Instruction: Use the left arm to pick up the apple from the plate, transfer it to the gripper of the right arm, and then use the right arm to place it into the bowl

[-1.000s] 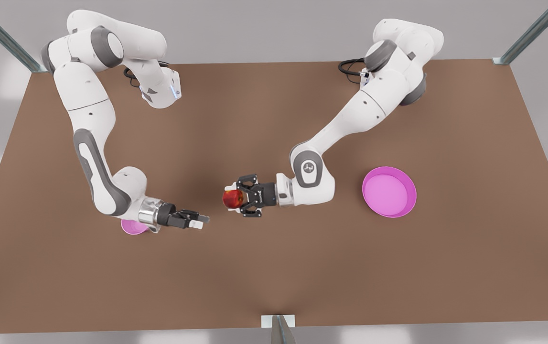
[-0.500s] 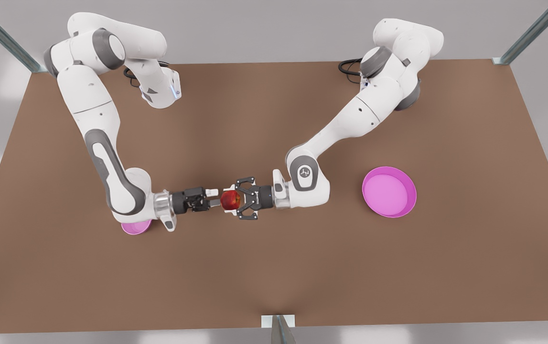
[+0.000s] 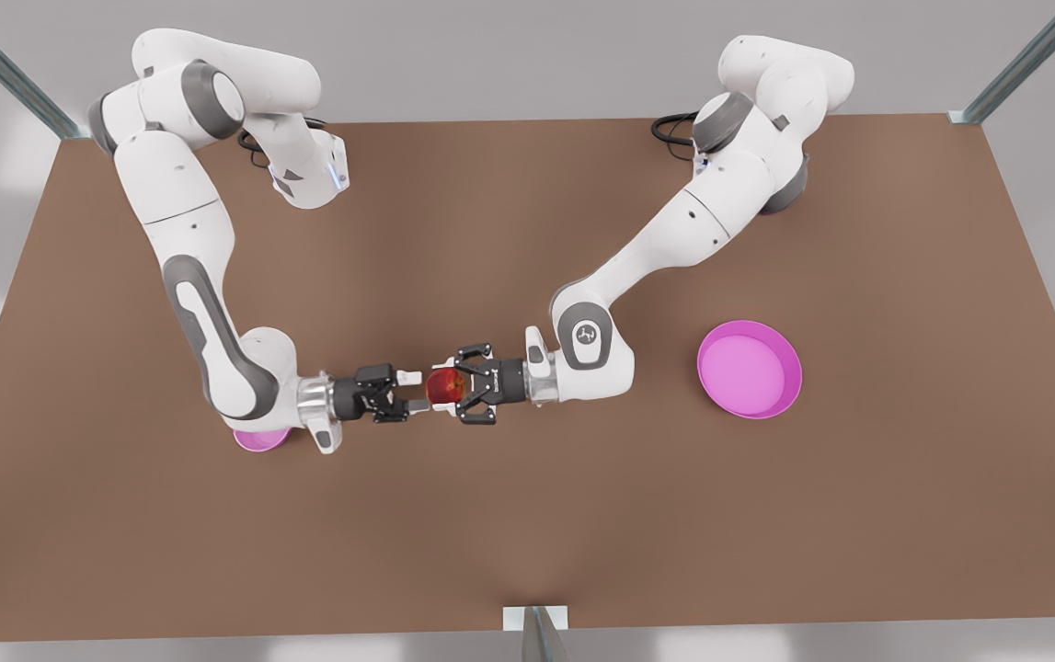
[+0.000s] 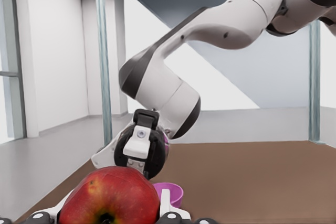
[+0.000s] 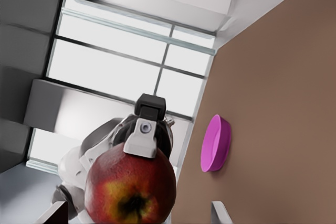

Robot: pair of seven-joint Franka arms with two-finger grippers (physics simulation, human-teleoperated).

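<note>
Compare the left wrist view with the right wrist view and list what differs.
Left wrist view alone: the bowl, beyond the open right pincer facing the camera. Right wrist view alone: the plate on the table, and the left pincer gripping the apple from behind. Both: the apple, close up.

The middle of the table point(image 3: 527, 533) is barred by the two grippers, which are set tip to tip above it. The left gripper point(image 3: 447, 389), clamped on the apple point(image 3: 441, 387), is reached in from the front view's right. The right gripper point(image 3: 416, 392), fingers spread, is reached in from the front view's left, so no gap is offered between them. The bowl point(image 3: 256, 440) is largely covered by the right arm's lower links, and entry from above is blocked there. The plate point(image 3: 750, 370) is unobstructed, well apart from both arms. Wide bare table is found along the near edge.
</note>
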